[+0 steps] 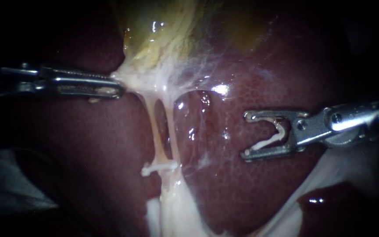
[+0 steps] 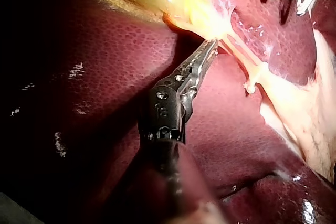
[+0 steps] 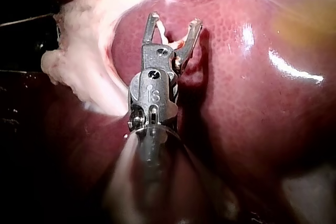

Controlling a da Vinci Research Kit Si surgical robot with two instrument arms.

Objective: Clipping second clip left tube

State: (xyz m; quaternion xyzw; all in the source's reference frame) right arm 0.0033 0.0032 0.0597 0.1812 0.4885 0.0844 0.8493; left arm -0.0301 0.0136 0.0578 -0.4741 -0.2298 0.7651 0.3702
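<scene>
Endoscope view: the left instrument (image 1: pixel 118 87) has its hand pressed together on the pale tissue (image 1: pixel 130 81) just below the gallbladder (image 1: pixel 163 30), and the strands beneath it look taut. The left tube (image 1: pixel 153 127) runs down from that grasp as a thin yellowish-white cord over the liver (image 1: pixel 251 193). Beside it is the right tube (image 1: pixel 175 136), with a narrow dark window between the two. A placed clip (image 1: pixel 158 167) sits across the lower end of the left tube; whether it also catches the neighbouring strand cannot be told. The right instrument (image 1: pixel 245 135) is well apart from both tubes, over bare liver. Its hand is spread wide, with a white loaded clip (image 1: pixel 272 138) seated between the jaws and touching both (the right wrist view shows the same). Handling, as a judgement: the tube looks soft, wet and very light, with no stiffness of its own, so only the left instrument's pull makes it a straight target. It is probably slippery and easy to tear, and the glistening film around it could drag along with it. The best site for the second clip appears to be the bare stretch above the placed clip and below the pale fan of tissue. There the window should let one jaw pass behind the left tube alone. The risk is catching the right tube or liver surface in the closure.
</scene>
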